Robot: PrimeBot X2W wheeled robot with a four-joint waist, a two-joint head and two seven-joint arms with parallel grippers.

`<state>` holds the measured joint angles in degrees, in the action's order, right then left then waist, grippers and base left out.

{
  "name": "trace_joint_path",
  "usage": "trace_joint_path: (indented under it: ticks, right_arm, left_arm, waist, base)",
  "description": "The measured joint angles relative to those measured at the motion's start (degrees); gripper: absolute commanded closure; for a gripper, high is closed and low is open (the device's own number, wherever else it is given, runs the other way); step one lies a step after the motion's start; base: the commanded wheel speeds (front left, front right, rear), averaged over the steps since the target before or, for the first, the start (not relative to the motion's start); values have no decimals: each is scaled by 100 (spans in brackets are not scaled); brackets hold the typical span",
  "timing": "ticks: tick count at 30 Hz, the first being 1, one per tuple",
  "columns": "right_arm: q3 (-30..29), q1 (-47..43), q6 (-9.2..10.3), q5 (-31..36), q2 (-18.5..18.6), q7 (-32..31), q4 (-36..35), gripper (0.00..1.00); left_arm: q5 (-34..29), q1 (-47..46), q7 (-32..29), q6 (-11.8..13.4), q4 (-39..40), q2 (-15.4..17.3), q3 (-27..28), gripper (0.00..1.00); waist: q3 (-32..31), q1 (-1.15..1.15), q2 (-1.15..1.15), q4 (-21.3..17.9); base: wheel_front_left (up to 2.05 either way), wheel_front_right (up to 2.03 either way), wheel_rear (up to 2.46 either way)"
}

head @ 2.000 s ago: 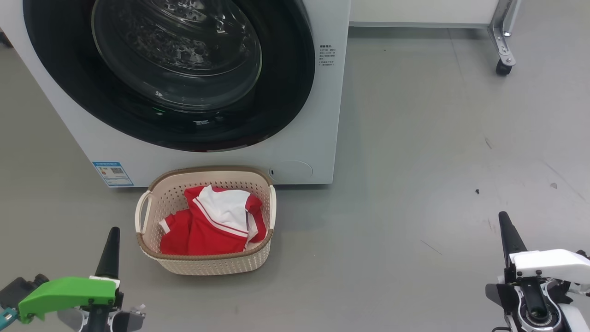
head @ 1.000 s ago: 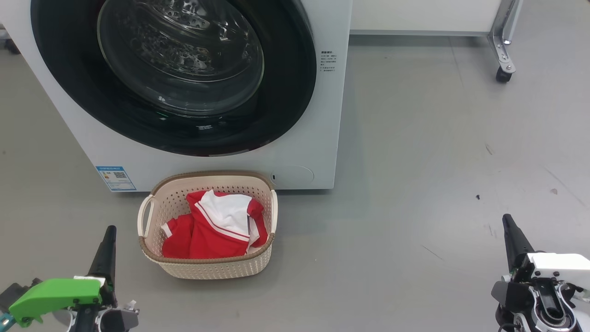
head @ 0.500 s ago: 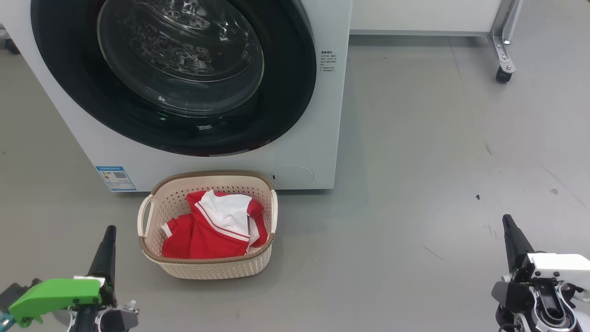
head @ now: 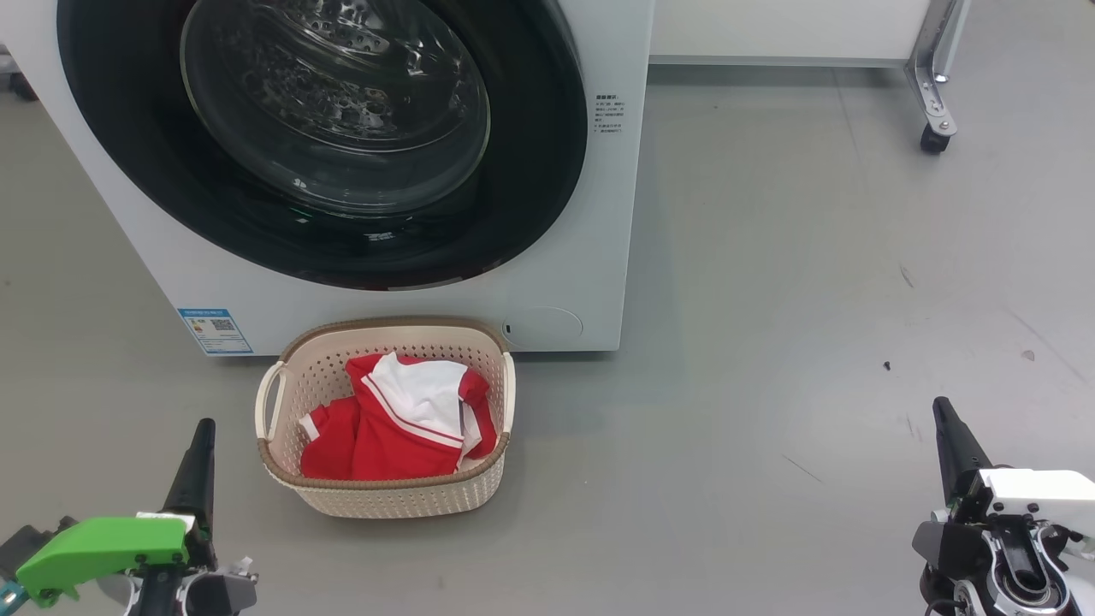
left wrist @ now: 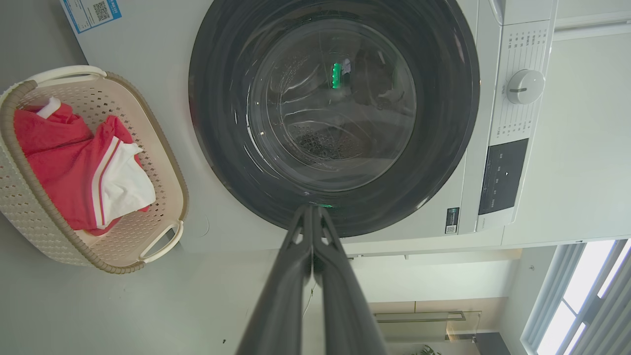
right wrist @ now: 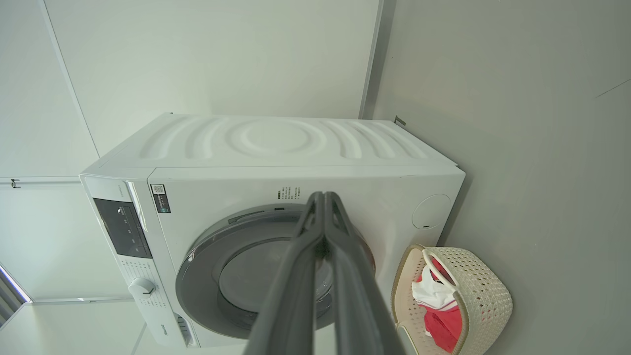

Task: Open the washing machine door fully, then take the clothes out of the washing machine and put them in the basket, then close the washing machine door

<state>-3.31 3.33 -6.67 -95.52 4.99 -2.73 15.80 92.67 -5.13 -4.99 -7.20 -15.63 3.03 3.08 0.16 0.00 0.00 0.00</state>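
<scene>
The white washing machine (head: 590,257) fills the head view's upper left, its black-rimmed glass door (head: 334,111) flush against the front. On the floor just before it stands the cream basket (head: 389,500) holding the red clothes (head: 385,436), one with a white panel. My left gripper (head: 204,428) sits shut at the lower left, beside the basket and clear of it. At the lower right, far from everything, my right gripper (head: 941,406) is shut too. The left wrist view shows the door (left wrist: 335,113), the basket (left wrist: 29,197) and my fingers (left wrist: 311,209) pressed together; the right wrist view shows the machine (right wrist: 276,143) and basket (right wrist: 488,291).
A metal frame leg on a black caster (head: 934,137) stands at the far right back, under a pale cabinet or table edge (head: 770,51). Bare grey floor (head: 813,299) spreads to the right of the machine. The control panel and dial (left wrist: 525,86) sit at the machine's top.
Two seconds ago the whole head picture shifted slightly downward, a camera move. Over the last second nothing has moved; both grippers stay shut and still.
</scene>
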Motion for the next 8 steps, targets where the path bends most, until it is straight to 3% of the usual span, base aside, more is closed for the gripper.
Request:
trace_joint_path:
  ticks: [8]
  right_arm:
    - [-3, 2, -27, 0, 0, -1, 4, 100]
  left_arm:
    - [0, 0, -1, 0, 0, -3, 3, 100]
  waist:
    - [0, 0, 0, 0]
  base:
    - [0, 0, 0]
